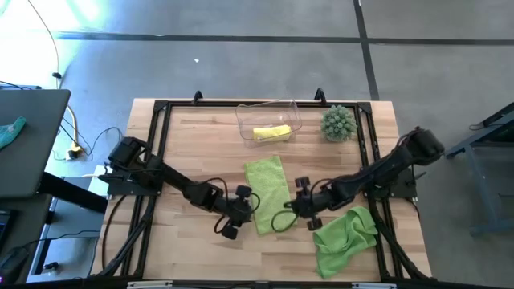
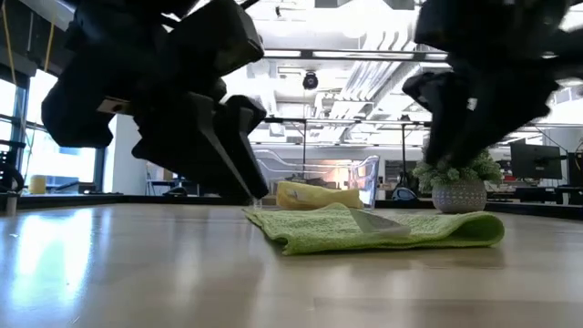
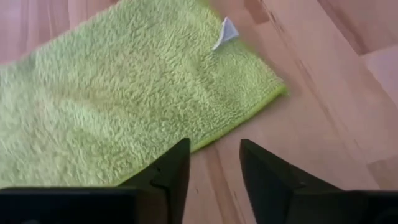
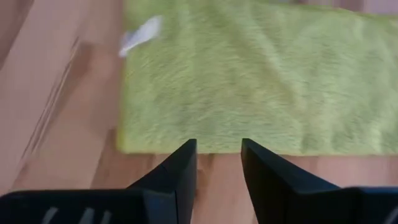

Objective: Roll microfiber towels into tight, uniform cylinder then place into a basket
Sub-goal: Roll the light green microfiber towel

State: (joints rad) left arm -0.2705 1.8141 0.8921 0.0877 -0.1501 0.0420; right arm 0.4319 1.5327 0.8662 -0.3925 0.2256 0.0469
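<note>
A lime green microfiber towel [image 1: 267, 193] lies flat as a long strip on the wooden table, a white tag [image 3: 227, 31] at one corner. My left gripper [image 1: 249, 210] [image 3: 214, 152] stands open at the strip's left edge, just above the table. My right gripper [image 1: 287, 213] [image 4: 217, 149] is open at the strip's right edge and raised higher [image 2: 455, 118]. Neither has anything between its fingers. A second green towel [image 1: 345, 237] lies crumpled at the near right. A rolled yellow towel [image 1: 271, 132] lies inside the clear basket [image 1: 287, 107] at the far middle.
A spiky green plant in a small pot [image 1: 339, 123] stands right of the basket at the far edge. A black frame [image 1: 161, 144] borders the table. Bare wood lies near the front left [image 1: 185, 241].
</note>
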